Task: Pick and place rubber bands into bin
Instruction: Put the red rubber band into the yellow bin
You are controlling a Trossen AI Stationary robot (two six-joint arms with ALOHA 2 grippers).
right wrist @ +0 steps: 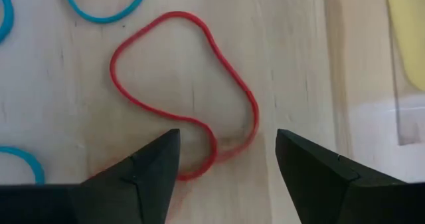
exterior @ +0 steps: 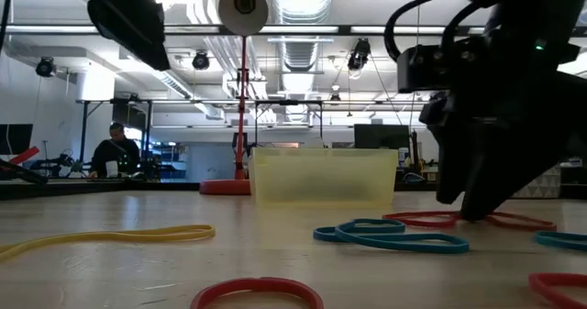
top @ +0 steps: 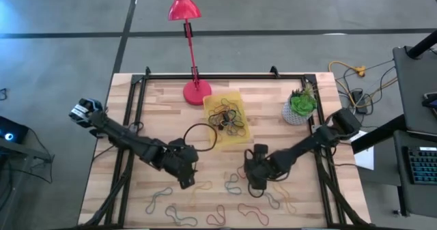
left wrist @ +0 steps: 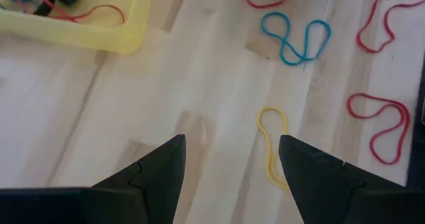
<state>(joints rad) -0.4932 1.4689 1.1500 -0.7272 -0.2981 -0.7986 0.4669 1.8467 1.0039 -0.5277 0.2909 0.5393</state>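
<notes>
Red band (right wrist: 186, 104) lies directly under my right hand (right wrist: 226, 157), fingers spread and empty, its near loop between the tips. I'd lower until both tips touch the worktop (right wrist: 292, 64), then pinch the strand. Left hand (left wrist: 231, 164), also released, hovers beside a yellow band (left wrist: 272, 144). Bin (top: 232, 117) sits ahead. No readable writing.
</notes>
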